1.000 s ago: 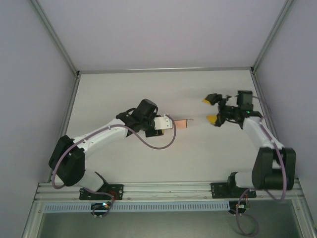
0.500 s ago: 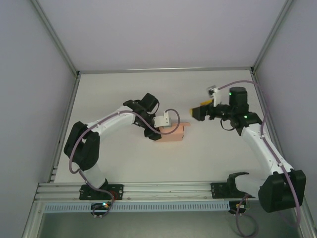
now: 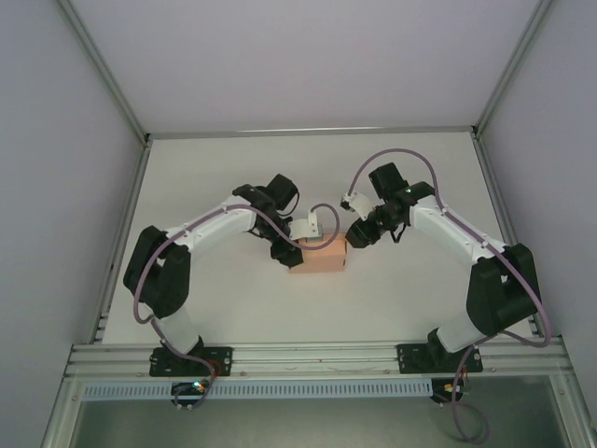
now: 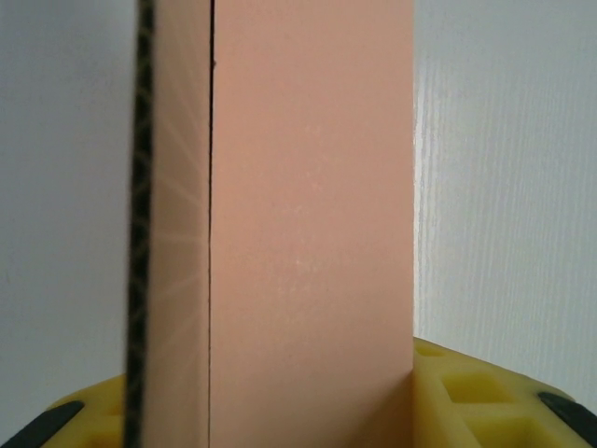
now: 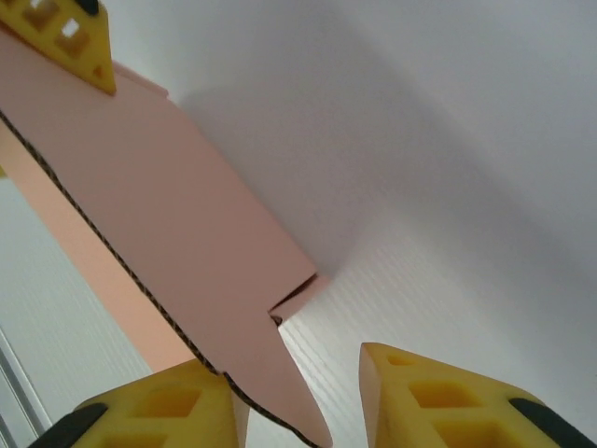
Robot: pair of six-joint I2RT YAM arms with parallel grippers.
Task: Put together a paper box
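Gripping paper box (image 3: 325, 259), left end effector (image 4: 280, 415)

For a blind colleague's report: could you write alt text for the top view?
A pink box at the centre of a white table. The left claw holds its left end; the right claw is at its right end.

Top view: light is even, diffuse and moderately bright. The picture is slightly soft, with only faint shadows on the desk (image 3: 233, 308).

Left wrist view: the paper box (image 4: 308, 233) sits very close and is soft-focused, with no glare.

Right wrist view: a broad, soft-edged shadow lies on the desk beside the card.
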